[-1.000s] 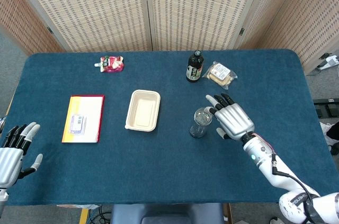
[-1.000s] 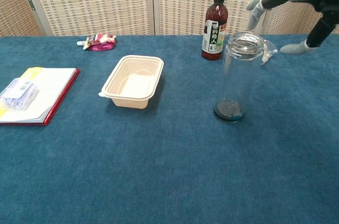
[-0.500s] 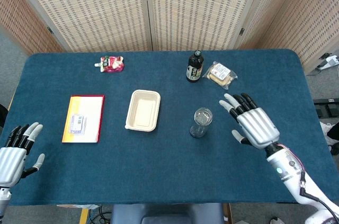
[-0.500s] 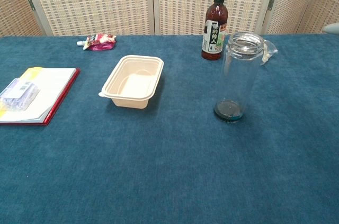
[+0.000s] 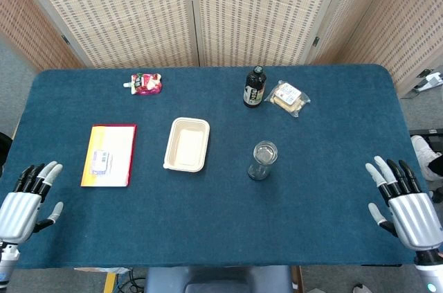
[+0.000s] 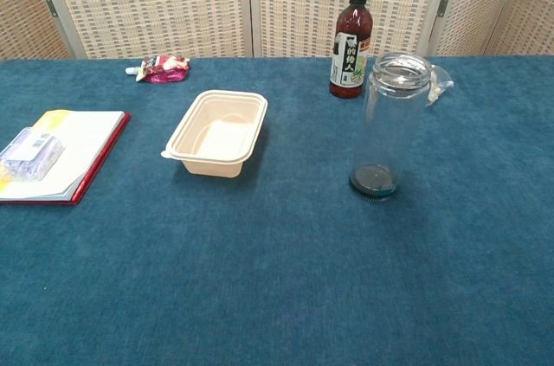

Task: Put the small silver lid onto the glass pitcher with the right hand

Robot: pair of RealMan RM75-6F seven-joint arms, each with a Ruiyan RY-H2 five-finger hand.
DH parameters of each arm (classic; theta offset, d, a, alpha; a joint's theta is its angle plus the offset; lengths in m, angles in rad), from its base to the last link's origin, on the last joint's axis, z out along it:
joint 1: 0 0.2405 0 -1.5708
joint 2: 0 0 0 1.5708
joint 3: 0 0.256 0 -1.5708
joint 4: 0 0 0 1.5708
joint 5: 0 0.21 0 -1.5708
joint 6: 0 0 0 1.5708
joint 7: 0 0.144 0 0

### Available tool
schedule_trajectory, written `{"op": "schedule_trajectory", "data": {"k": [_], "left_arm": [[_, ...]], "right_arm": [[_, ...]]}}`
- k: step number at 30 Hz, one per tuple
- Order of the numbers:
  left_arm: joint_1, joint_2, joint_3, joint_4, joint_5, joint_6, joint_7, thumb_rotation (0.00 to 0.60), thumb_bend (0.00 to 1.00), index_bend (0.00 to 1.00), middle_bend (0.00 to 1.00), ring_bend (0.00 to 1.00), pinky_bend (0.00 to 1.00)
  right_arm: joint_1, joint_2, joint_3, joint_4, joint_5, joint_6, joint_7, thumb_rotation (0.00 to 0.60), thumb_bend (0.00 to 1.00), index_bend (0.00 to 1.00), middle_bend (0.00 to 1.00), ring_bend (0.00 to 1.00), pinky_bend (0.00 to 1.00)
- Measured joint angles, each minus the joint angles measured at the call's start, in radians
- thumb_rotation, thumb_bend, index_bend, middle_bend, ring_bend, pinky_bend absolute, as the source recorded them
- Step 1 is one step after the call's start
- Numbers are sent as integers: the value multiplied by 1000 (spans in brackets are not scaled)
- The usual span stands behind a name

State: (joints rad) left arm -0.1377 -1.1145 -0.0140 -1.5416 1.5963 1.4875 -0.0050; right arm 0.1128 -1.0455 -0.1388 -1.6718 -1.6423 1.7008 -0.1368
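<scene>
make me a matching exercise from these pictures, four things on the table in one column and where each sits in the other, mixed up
Things:
1. glass pitcher
2. dark bottle
3. red pouch
4. beige tray

Places:
A. far side of the table, left of centre
B. just right of the red-edged book
C. beside the wrapped snack
D. upright, right of the beige tray

Pairs: 1-D, 2-C, 3-A, 4-B

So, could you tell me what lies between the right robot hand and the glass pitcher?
Only bare blue tablecloth: in the head view nothing sits between the right robot hand and the glass pitcher.
</scene>
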Motion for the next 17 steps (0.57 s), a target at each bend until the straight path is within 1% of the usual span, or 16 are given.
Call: {"op": "schedule_trajectory", "data": {"k": [4, 7, 17], "left_arm": [[-2, -5, -1, 0, -5, -5, 10, 600, 375, 0, 48, 0, 0], [-6, -8, -2, 2, -9, -13, 14, 600, 375, 0, 47, 0, 0], [-18, -24, -5, 1, -25, -38, 44, 600, 375, 0, 47, 0, 0]], "right_arm": [[-67, -64, 6, 100, -17, 62, 56, 600, 361, 0, 0, 0, 0], [-87, -83, 17, 140, -16, 64, 84, 600, 361, 0, 0, 0, 0], [-100, -79, 54, 160, -1, 33, 135, 600, 361, 0, 0, 0, 0]]}}
